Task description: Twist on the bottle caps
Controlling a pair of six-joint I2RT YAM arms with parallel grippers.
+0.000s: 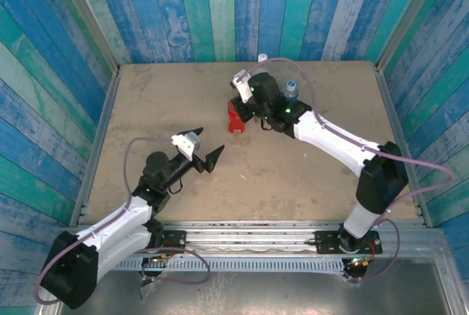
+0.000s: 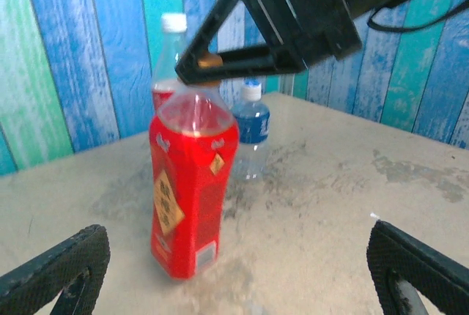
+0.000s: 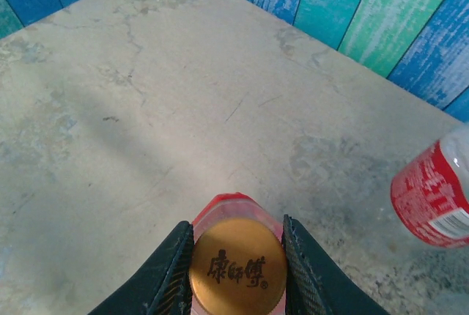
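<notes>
We see the table (image 1: 146, 110) closed in by plank walls (image 1: 220, 7) at the left, top and right of the overhead view, with a metal rail (image 1: 249, 236) along its bottom edge. The left half and the lower right of the tabletop lie bare, so the widest room is at the left of the frame. The crowding is all at upper centre.

There the slim red bottle (image 1: 236, 119) stands upright, long axis vertical, base flat on the table and neck up. The right gripper (image 1: 240, 99) reaches over it from the right. In its wrist view its fingers (image 3: 170, 275) are pinched on the orange cap (image 3: 237, 269) from both sides — the cap sits on the neck, printed top facing the camera. We cannot tell how far it is threaded on.

Behind, towards the top edge of the table, the clear bottle with the red label (image 2: 165, 73) stands upright and wears the white cap (image 2: 174, 22). Just right of it, the shorter bottle with the blue label (image 2: 251, 128) stands upright under the blue cap (image 2: 251, 89).

The left gripper (image 1: 204, 145) sits lower left of the red bottle, apart from it — jaws spread wide, pointing at the bottle, holding nothing.
</notes>
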